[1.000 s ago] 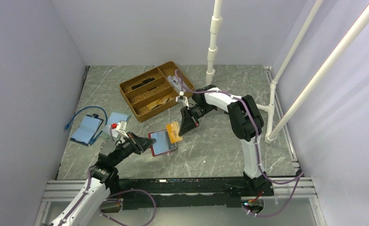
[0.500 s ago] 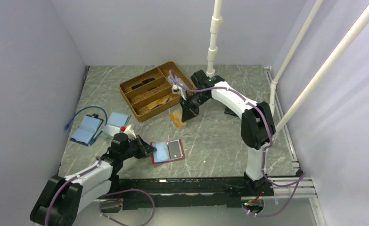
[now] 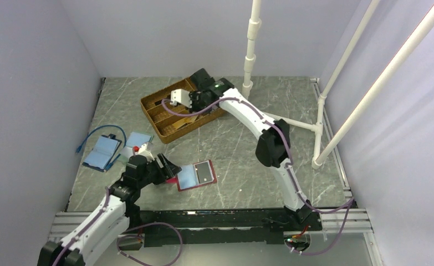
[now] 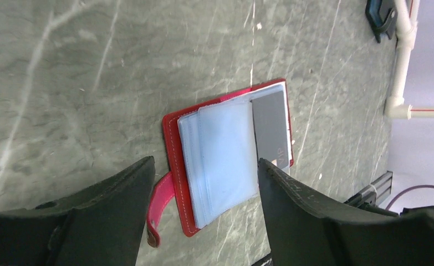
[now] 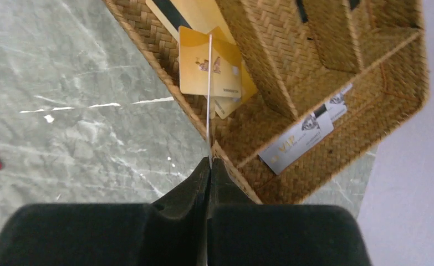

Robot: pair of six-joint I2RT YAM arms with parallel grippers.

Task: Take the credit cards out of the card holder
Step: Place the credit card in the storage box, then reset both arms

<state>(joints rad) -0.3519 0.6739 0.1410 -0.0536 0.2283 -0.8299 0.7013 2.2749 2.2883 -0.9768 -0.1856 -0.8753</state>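
- The red card holder (image 3: pixel 197 175) is lying open and flat on the grey marbled surface (image 3: pixel 248 155), near the front edge and a little left of centre.
- Its pale clear pockets are facing up, and a dark grey card (image 4: pixel 270 124) marked "VIP" is sitting in the right-hand pocket.
- Its red snap tab (image 4: pixel 158 213) is sticking out from the holder's left edge.
- The left gripper (image 3: pixel 167 166) is hanging just left of the holder with its jaws spread wide, gripping nothing.
- In the left wrist view its two fingers are framing the holder on either side.
- The right gripper (image 5: pixel 210 163) is reaching over the wicker tray (image 3: pixel 164 124) at the far left-centre of the surface.
- Its jaws are pinched closed on a thin card (image 5: pixel 209 100), seen edge-on, so I cannot tell its colour.
- Below that card, gold cards (image 5: pixel 225 75) are lying overlapped in one compartment of the tray.
- A silver-grey card (image 5: pixel 303 136) is lying in the neighbouring compartment.
- A light-blue booklet case (image 3: pixel 101 152) is lying open at the left side of the surface, with a blue cable (image 3: pixel 92 134) looping beside it.
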